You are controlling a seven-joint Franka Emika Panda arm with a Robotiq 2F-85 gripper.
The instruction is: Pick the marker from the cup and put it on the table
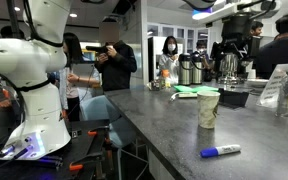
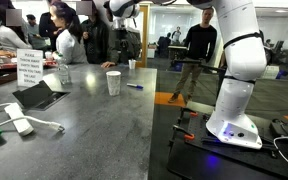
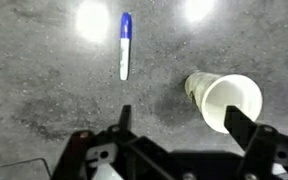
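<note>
The blue marker [image 3: 125, 45] lies flat on the dark grey table [image 3: 44, 90], outside the cup. It shows in both exterior views [image 1: 221, 152] [image 2: 134, 85]. The cream paper cup [image 3: 224, 100] stands upright to one side of it, and nothing shows inside it in the wrist view. The cup also shows in both exterior views [image 1: 208, 108] [image 2: 113, 83]. My gripper [image 3: 182, 125] is open and empty, high above the table, with one finger over the cup's rim in the wrist view. It sits at the top of both exterior views [image 1: 236, 22] [image 2: 122, 12].
A clear bottle [image 1: 287, 95], a green item [image 1: 187, 93] and coffee urns [image 1: 190, 68] stand further along the counter. A sign [image 2: 29, 68], a tablet [image 2: 39, 95] and a white cable [image 2: 19, 125] lie there too. People stand beyond. The table edge [image 2: 152, 120] runs beside the robot base.
</note>
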